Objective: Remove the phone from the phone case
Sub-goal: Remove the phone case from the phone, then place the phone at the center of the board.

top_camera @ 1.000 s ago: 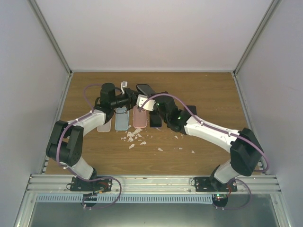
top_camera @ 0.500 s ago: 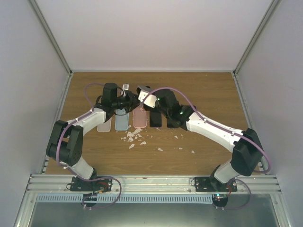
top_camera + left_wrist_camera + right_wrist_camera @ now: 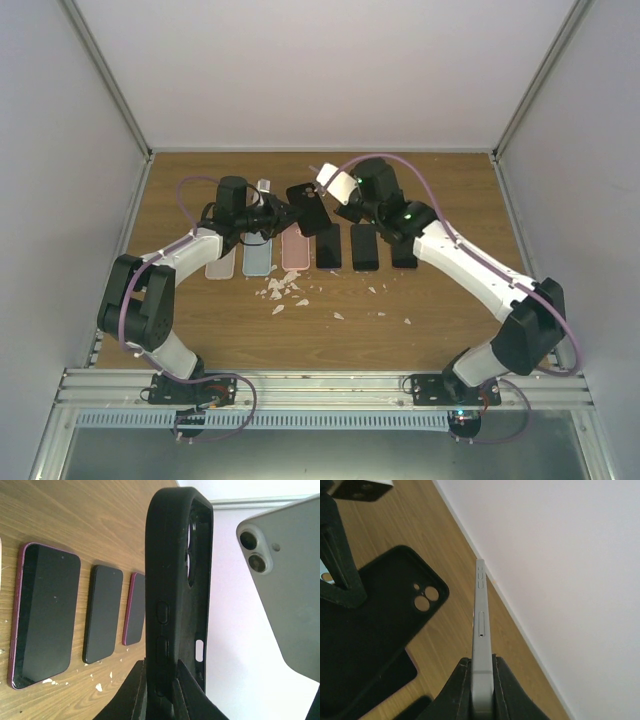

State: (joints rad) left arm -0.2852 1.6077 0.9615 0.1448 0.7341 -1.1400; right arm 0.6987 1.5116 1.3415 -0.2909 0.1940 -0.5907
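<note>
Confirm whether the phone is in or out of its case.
Out. The left gripper holds the empty black case; the right gripper holds the silver phone apart from it.

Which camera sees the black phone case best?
The left wrist view: the black case is in the middle of the picture, edge-on and empty, pinched by the left fingers. The right wrist view shows its flat side with camera holes; the top view shows only a small dark shape.

Plain white walls (image 3: 330,70) enclose a brown wooden table (image 3: 350,340).
</note>
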